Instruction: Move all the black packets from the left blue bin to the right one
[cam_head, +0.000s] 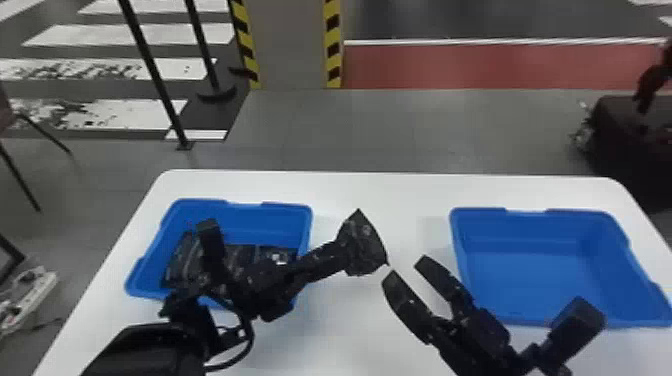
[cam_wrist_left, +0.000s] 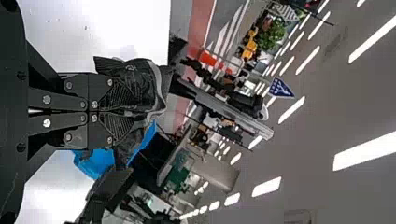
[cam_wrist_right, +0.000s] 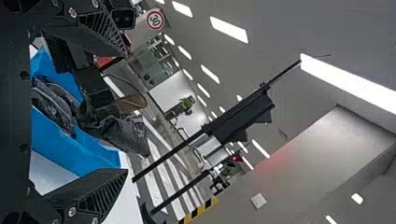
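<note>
The left gripper has its fingers clamped on a black packet, held over the white table between the two bins. Near the packet, toward the right, the right gripper has its fingers apart. To the left, more black packets lie in the left blue bin, partly behind the left arm. The right blue bin sits on the table's right side.
</note>
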